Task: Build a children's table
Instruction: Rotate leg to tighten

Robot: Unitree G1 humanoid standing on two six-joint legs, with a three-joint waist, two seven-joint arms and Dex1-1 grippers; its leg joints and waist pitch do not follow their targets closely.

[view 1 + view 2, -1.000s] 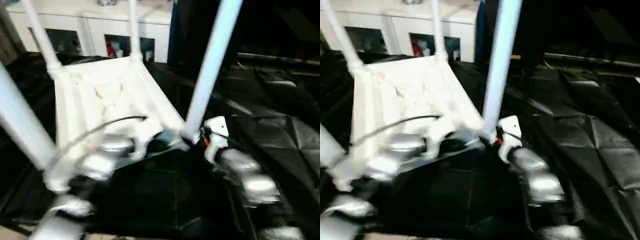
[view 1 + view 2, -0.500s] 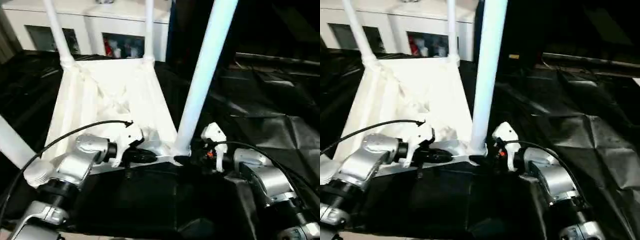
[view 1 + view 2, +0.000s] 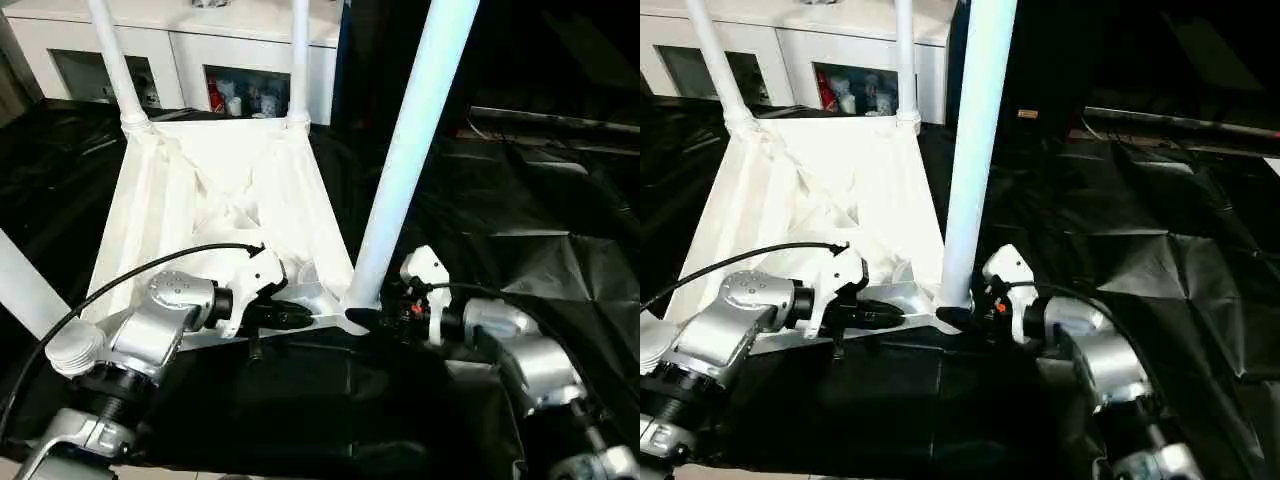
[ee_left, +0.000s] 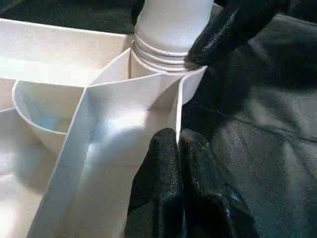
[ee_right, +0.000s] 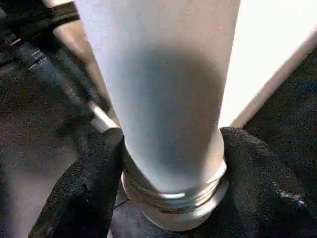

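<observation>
The children's table (image 3: 225, 205) lies upside down on the black-covered table (image 3: 540, 220), ribbed underside facing up. Legs stand upright in the corner sockets: two at the far corners (image 3: 118, 62) (image 3: 299, 58), one at the near right corner (image 3: 410, 150), and a fourth showing at the left edge of the head view (image 3: 25, 290).

Left pincer (image 4: 177, 146): clenched on the near rim of the top. In the left wrist view its two black fingers (image 4: 158, 183) press together over the thin white rim wall, just beside the near right socket. Left forearm (image 3: 165, 320) reaches in from the near left, a black cable arching over it.

Right pincer (image 5: 171, 173): grasping the near right leg at its base. In the right wrist view one black finger (image 5: 89, 183) sits on each side of the tube, touching it just above the ridged collar where the leg enters the socket. The same pincer's fingertip (image 4: 225, 29) shows in the left wrist view, against the threaded rings of the leg.

White cabinet (image 3: 190, 50) with glass doors stands beyond the table's far edge.
</observation>
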